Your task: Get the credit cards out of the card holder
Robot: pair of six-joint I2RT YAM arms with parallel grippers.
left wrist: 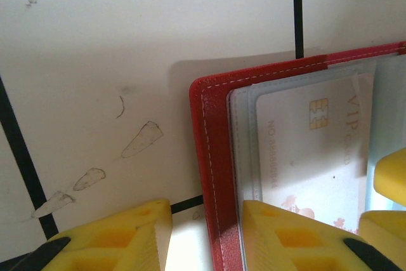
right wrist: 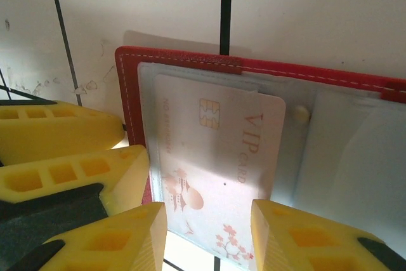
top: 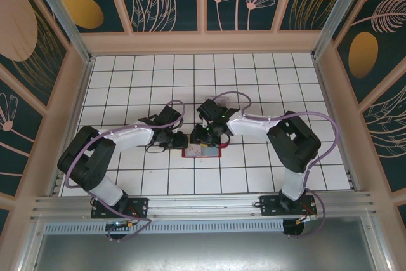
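Note:
The red card holder [top: 202, 152] lies open and flat on the white tiles, between both arms. A pale credit card [right wrist: 216, 157] printed "VIP CARD" sits in its clear sleeve, also seen from the left wrist [left wrist: 304, 150]. My left gripper [top: 179, 141] [left wrist: 206, 206] stands narrow around the holder's red left edge [left wrist: 216, 157]. One finger rests on the sleeve side and the other on the tile side. My right gripper [top: 212, 138] [right wrist: 209, 211] is open over the card's near end, which lies between its yellow fingers [right wrist: 304, 239]. Other cards are hidden.
The tiled table [top: 266, 80] stretches well behind and beside the holder. Panelled walls [top: 203, 42] close it in on three sides, and a metal rail [top: 203, 204] carries the arm bases. A small snap stud [right wrist: 301, 113] sits right of the card.

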